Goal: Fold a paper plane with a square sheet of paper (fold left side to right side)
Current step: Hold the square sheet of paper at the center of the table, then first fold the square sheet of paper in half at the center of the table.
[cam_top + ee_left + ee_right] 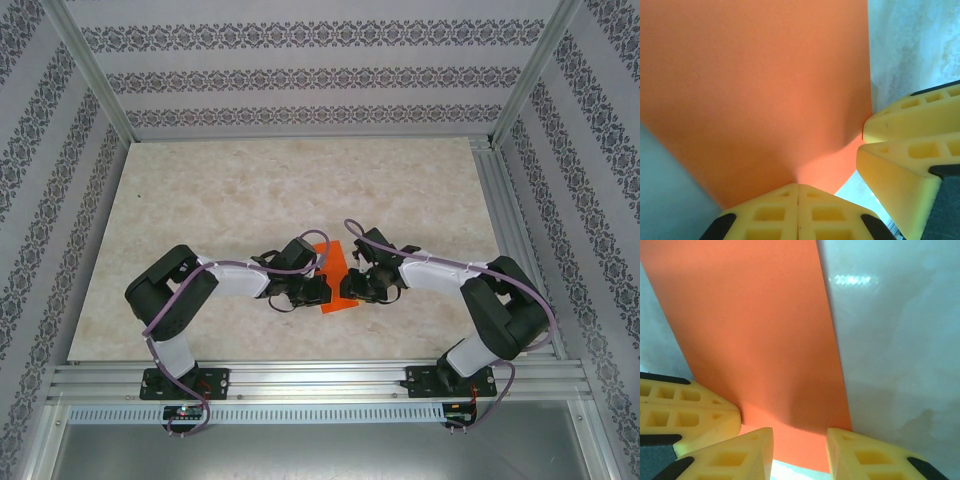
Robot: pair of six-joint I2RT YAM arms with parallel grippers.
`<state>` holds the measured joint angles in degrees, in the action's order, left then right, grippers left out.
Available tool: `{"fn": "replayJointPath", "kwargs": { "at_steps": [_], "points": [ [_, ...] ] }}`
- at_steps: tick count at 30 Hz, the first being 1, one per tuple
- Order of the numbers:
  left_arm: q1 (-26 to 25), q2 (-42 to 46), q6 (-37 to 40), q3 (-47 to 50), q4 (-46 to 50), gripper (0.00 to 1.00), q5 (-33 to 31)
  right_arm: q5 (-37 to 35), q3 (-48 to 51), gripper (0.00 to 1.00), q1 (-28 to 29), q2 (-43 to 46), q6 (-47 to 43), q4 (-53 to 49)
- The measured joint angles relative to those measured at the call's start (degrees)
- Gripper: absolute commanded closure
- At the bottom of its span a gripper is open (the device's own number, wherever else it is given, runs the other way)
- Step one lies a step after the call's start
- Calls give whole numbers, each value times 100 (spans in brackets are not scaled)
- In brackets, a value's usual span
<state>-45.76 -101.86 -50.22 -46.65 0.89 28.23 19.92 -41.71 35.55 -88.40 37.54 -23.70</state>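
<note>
**Desk:** What's the frame, and where is the paper?

**Photographer:** Orange sheet on the table, centre and toward the near edge, between the two arms. The left gripper is pinched tight on the sheet's edge, pads together, and the paper puckers up into them. The right gripper stands narrowly parted just beside it, tips at the sheet's edge. Nothing looks clamped in it, and I cannot tell whether it presses down.

**Desk:** So the step?

**Photographer:** By my reading, the left-to-right fold is already made. An edge is caught, and the sheet lies doubled in a narrow strip.

**Desk:** How should it go to come out clean?

**Photographer:** I'd press the crease and then let go of the pinched edge, without tugging, while the right tips pin the sheet so it cannot slide. Keep edge on edge, corners matched, while pressing the crease. The sheet is thin and the table looks slick, so a skewed pull could crumple it or drag it askew.
</note>
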Motion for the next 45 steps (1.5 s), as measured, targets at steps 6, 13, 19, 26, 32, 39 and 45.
{"fn": "replayJointPath", "kwargs": {
  "at_steps": [6, 13, 19, 26, 32, 39, 45],
  "points": [
    [0, -11, 0, 0, -24, 92, -2, -299, 4, 68, -7, 916, -48, -269],
    [0, -11, 0, 0, -24, 92, -2, -74, 295, 75, 68, 929, 133, -2],
    [0, -11, 2, 0, -24, 92, -7, -20, 363, 76, 122, 369, 243, 208],
    [2, -7, 4, -7, -15, 92, -35, -50, 345, 77, 120, 184, 245, 223],
    [118, -4, 94, -59, 61, 90, -149, -59, 308, 79, 120, 103, 238, 190],
    [680, -4, 356, -144, 232, 88, -197, -55, 243, 80, 120, 2, 188, 210],
    [1185, -4, 553, -254, 372, 88, -363, -46, 210, 80, 120, -37, 175, 192]
  ]
}}
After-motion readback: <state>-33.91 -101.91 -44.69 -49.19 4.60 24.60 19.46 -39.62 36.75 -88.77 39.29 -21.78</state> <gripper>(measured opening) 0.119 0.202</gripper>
